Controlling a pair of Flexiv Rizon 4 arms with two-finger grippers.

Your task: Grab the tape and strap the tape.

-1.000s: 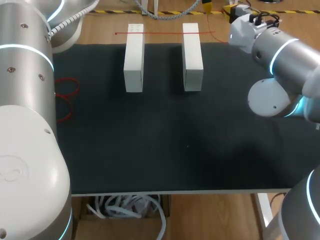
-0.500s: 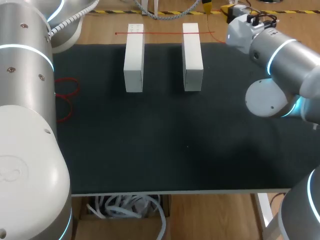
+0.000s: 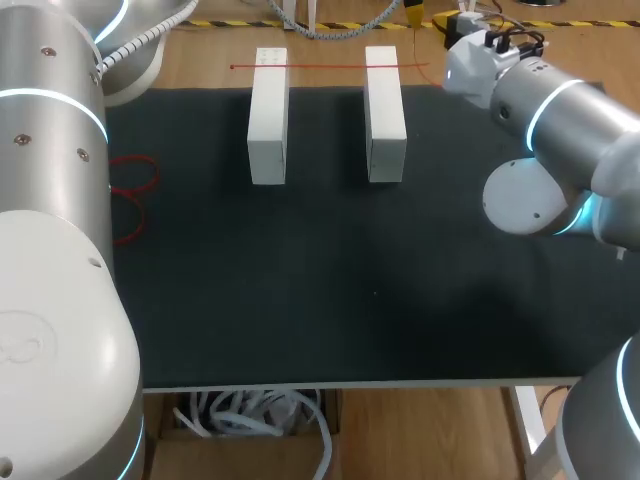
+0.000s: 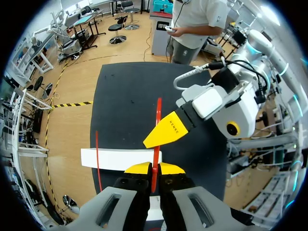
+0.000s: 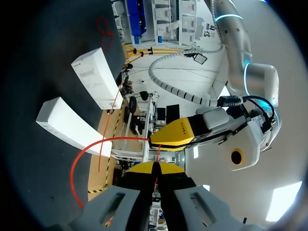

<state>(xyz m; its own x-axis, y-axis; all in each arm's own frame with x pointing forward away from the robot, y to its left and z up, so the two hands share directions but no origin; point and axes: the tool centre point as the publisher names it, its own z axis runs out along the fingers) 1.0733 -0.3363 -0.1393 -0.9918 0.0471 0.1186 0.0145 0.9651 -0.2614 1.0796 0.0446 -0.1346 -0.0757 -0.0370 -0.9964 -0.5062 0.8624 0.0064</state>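
Note:
A thin red tape (image 3: 330, 66) runs straight across the far ends of two white boxes (image 3: 268, 120) (image 3: 385, 115) on the black mat. In the left wrist view my left gripper (image 4: 154, 168) is shut on the red tape (image 4: 157, 122), right over one white box (image 4: 120, 159). My right arm's yellow fingertip (image 4: 168, 131) sits just ahead of it on the same strand. In the right wrist view my right gripper (image 5: 154, 168) is shut on the red tape (image 5: 77, 163), which curves away toward both boxes (image 5: 67, 125) (image 5: 96, 77). The left arm's yellow fingertip (image 5: 175, 132) is close ahead.
Loose red tape loops (image 3: 132, 185) lie at the mat's left edge. My left arm (image 3: 50, 200) fills the left side and my right arm (image 3: 560, 110) crosses the far right corner. The black mat (image 3: 330, 290) spreads in front of the boxes.
My right arm has shifted a little to the left. The boxes, the tape line and my left arm look unchanged.

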